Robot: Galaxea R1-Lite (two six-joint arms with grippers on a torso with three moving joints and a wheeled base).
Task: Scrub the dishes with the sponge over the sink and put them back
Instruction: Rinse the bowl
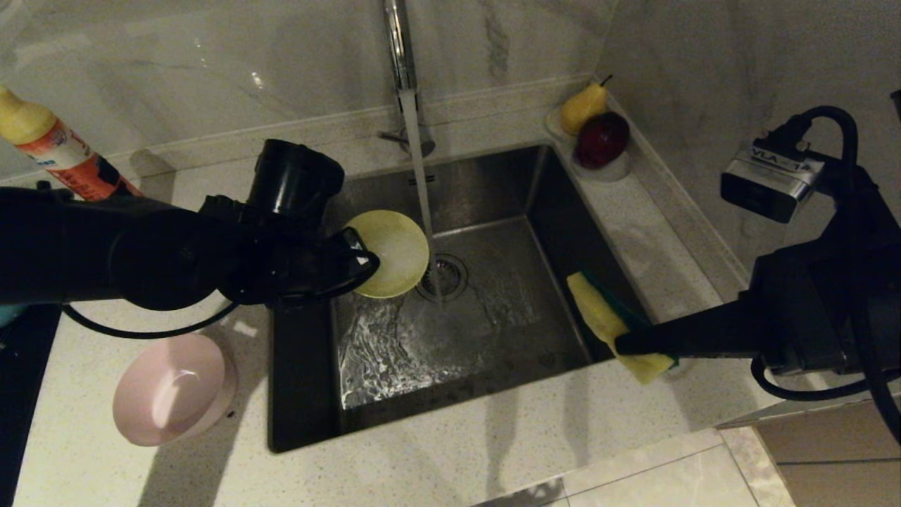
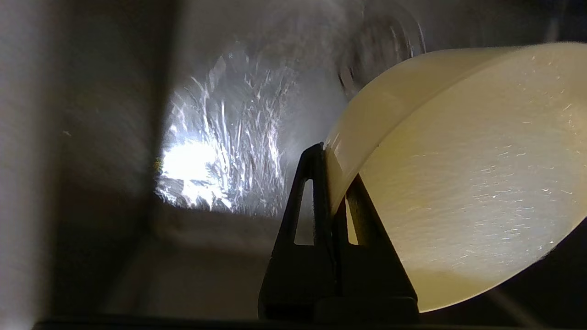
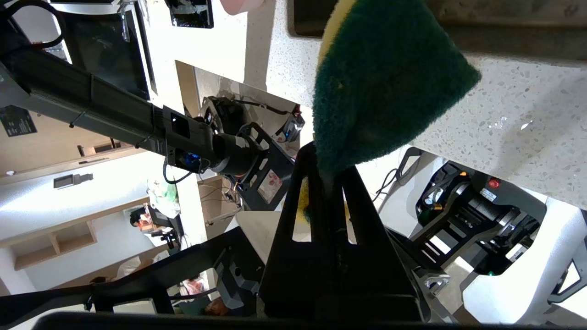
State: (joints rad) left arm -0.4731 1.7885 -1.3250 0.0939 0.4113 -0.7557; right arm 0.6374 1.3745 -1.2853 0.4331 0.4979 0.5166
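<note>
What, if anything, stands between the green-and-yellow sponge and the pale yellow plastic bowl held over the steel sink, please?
Only the running stream of tap water crosses between the sponge and the pale yellow bowl; nothing solid shows.

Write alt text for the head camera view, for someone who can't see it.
The left gripper holds a pale yellow bowl on edge over the steel sink, beside water running from the tap. The right gripper holds the sponge above the sink's right edge; a pink bowl sits on the counter.
</note>
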